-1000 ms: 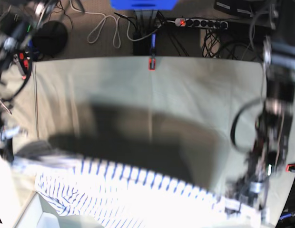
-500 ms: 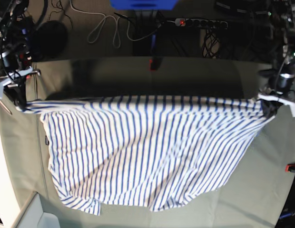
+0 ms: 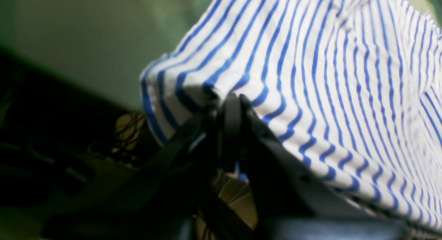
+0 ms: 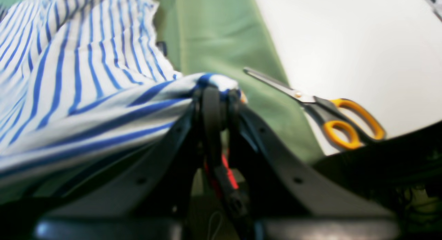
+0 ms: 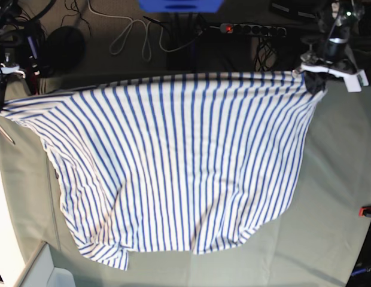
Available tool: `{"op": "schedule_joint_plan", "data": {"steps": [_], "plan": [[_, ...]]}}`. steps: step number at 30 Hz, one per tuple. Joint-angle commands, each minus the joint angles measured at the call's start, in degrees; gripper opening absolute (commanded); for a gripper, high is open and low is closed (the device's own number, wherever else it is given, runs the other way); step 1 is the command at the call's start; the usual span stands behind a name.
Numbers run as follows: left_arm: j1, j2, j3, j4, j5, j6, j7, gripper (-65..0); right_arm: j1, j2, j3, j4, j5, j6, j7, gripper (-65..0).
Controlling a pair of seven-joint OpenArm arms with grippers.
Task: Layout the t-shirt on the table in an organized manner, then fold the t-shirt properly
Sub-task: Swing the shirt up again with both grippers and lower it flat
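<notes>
Two claws clamped on t-shirt point(image 5: 173, 167) corners, left claw point(image 3: 229, 102), right claw point(image 4: 215, 91), shirt stretched above table point(image 5: 341, 179)

The t-shirt point(image 5: 173, 167) is soft, matt cloth, white with thin blue stripes. The desk point(image 5: 341, 179) wears a plain pale green cloth, matt and faintly creased. The scissors point(image 4: 321, 108) have shiny metal blades and glossy orange plastic handles.
</notes>
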Motion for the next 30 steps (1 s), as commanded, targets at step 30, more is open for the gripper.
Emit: {"op": "schedule_joint_plan", "data": {"steps": [30], "plan": [[-91.43,-8.85,20.07,-43.93,5.5,1.27,7.15,-65.0,76.77,14.56,-28.93,-39.41,-24.32,-1.37,-5.04,-65.0]]}}
